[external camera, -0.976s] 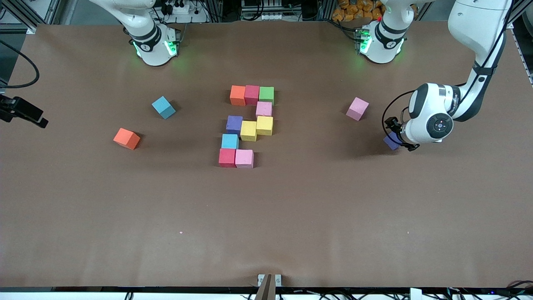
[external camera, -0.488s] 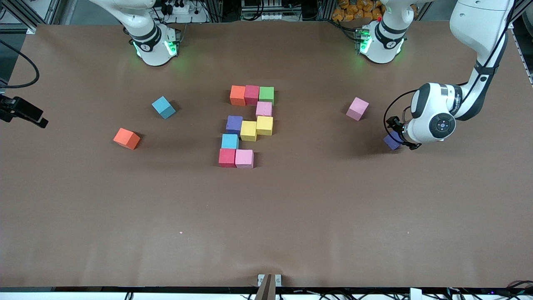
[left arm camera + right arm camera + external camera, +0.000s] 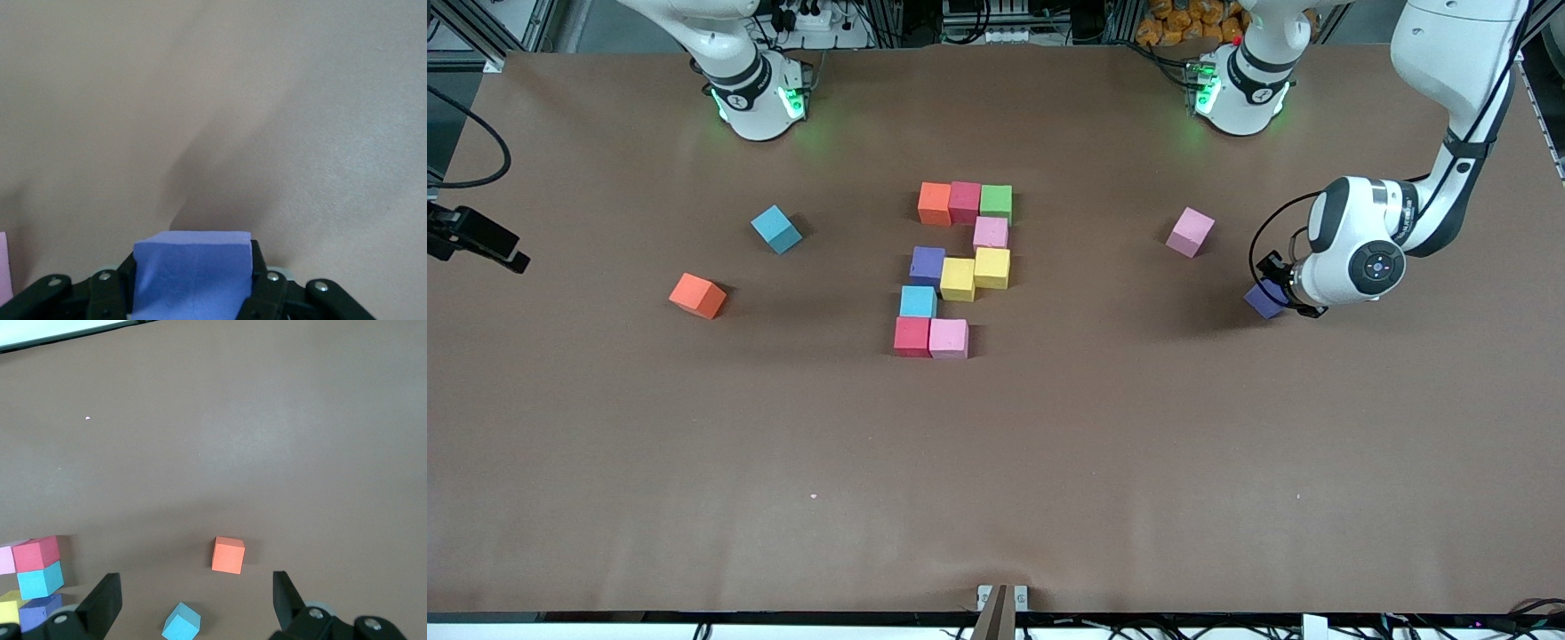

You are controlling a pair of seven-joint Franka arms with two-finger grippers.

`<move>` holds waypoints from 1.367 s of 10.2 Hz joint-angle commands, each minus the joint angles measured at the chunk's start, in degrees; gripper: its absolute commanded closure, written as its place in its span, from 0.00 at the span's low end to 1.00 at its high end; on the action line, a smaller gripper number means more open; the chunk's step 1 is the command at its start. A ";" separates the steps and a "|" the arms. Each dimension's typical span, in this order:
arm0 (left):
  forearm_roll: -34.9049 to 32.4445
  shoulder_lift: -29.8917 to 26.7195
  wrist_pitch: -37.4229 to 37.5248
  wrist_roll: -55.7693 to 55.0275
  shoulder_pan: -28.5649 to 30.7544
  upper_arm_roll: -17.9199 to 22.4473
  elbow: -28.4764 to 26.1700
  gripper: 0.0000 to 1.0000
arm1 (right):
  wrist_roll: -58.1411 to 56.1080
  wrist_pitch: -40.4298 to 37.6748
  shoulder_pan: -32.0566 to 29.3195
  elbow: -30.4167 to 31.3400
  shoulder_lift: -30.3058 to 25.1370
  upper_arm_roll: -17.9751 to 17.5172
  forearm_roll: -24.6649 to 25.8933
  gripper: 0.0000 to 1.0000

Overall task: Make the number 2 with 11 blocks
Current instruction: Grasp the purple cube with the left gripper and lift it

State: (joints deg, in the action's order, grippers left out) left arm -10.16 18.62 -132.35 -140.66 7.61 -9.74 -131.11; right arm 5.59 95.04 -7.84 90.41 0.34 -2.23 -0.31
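A partly built number 2 (image 3: 957,268) made of 10 small cubes lies on the middle of the brown table (image 3: 996,462). Farthest from the front camera is a row of orange, red and green, then a pink cube under the green one, then purple, yellow and yellow, then a light blue cube, then red and pink nearest the camera.

Toward the left arm's end of the table, the left gripper (image 3: 1279,286) is down at table level with its fingers (image 3: 267,293) closing around a loose purple block (image 3: 192,275). A loose pink block (image 3: 1191,232) lies near it.

Toward the right arm's end lie a loose light blue block (image 3: 776,228) and a loose orange block (image 3: 698,295). The right gripper (image 3: 193,600) waits high above that end, its fingers spread wide and holding nothing
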 commanded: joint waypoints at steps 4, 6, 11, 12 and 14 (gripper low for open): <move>-4.59 -1.05 0.34 4.32 -4.34 -5.72 5.15 0.87 | 0.47 -0.74 -0.95 -1.73 0.45 -0.41 -0.31 0.00; -5.92 0.70 0.60 7.84 -9.77 -6.26 9.26 0.87 | 0.47 -0.56 -0.95 -1.73 0.45 -0.41 -0.31 0.00; -8.54 15.20 11.59 9.87 -23.14 -6.08 31.87 0.87 | 0.47 -0.47 -0.95 -1.73 0.45 -0.41 -0.39 0.00; -10.30 15.39 11.59 10.14 -24.99 -6.17 32.40 0.87 | 0.47 -0.47 -0.87 -1.73 0.45 -0.41 -0.31 0.00; -10.41 17.66 11.68 12.24 -27.80 -6.17 36.25 0.87 | 0.47 -0.82 -0.87 -1.73 0.45 -0.49 -0.48 0.00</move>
State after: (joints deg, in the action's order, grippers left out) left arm -19.13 34.40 -122.93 -130.46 -18.45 -16.28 -99.17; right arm 5.64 95.04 -7.92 89.70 0.43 -2.06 -0.36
